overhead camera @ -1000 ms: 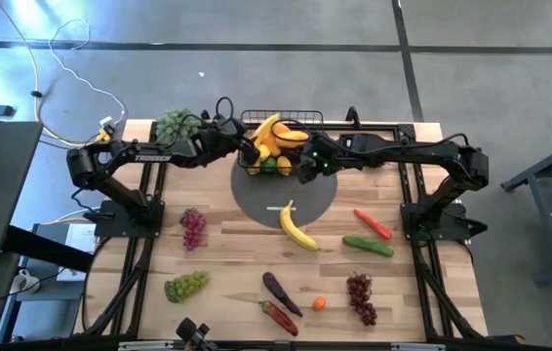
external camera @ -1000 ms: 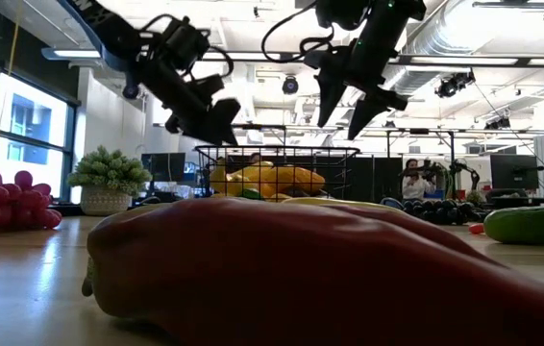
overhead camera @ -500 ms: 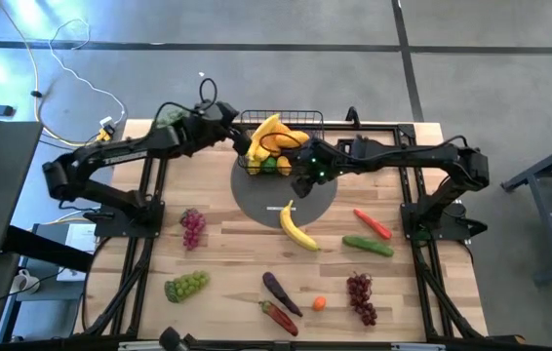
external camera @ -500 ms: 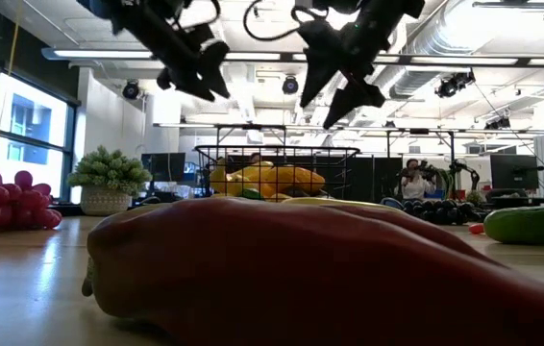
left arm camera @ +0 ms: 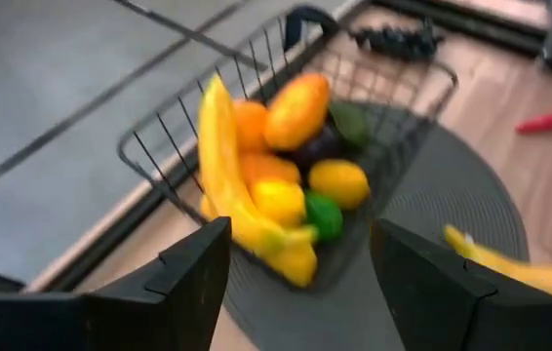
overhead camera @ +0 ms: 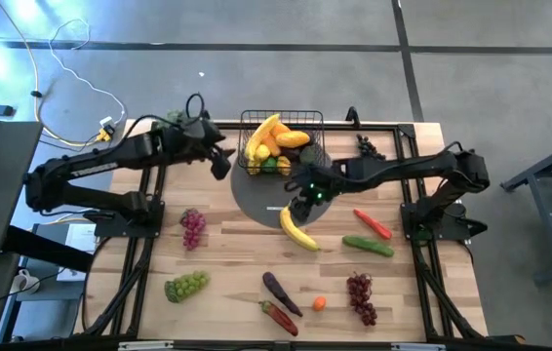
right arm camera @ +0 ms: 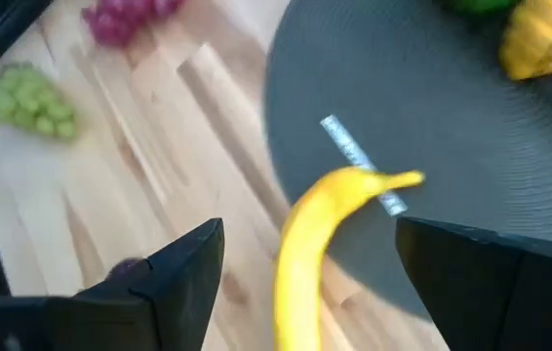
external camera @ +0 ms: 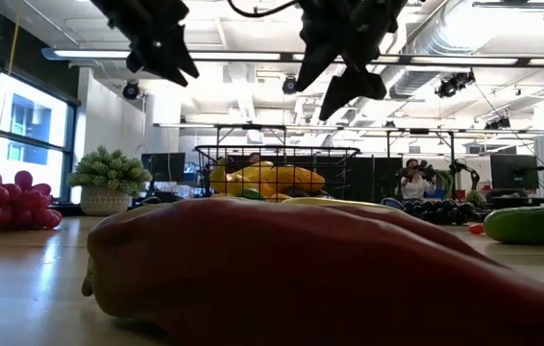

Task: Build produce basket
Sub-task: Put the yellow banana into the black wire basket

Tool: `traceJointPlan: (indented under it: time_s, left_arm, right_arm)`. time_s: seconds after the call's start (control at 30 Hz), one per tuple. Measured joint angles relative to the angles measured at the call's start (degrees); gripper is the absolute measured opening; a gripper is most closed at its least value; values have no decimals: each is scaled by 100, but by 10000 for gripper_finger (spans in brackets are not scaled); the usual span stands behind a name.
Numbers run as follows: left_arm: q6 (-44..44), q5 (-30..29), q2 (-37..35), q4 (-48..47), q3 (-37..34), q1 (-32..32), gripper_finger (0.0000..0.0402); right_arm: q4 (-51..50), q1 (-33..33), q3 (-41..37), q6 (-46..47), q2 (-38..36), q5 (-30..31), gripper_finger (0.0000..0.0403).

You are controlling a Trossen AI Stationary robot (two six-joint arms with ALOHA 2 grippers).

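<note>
I am looking at the black wire-mesh rectangular basket, its open-grid sides heaped with smooth yellow bananas and orange mangoes, sitting on the flat dark grey round ribbed mat just beyond my right gripper. That gripper is hovering wide open and empty over a loose curved yellow banana, lying lengthwise from mat edge onto wood. My left gripper is hanging open, empty, beside the basket.

Black wire basket holds yellow and orange produce on a grey mat.
</note>
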Motion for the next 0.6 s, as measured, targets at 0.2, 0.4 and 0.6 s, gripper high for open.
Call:
traceJointPlan:
  time_s: [0.2, 0.4, 0.6]
  left_arm:
    - [-291, -14, -67, -370, -276, -486, 232]
    - [-523, -14, -65, -500, -469, -966, 232]
    - [-760, -20, -65, -511, -508, -1220, 232]
  right_arm:
    - [-3, 360, -2, 536, 276, -42, 281]
    - [0, 581, -2, 698, 633, -192, 281]
    - [30, 750, -4, 801, 1030, -259, 281]
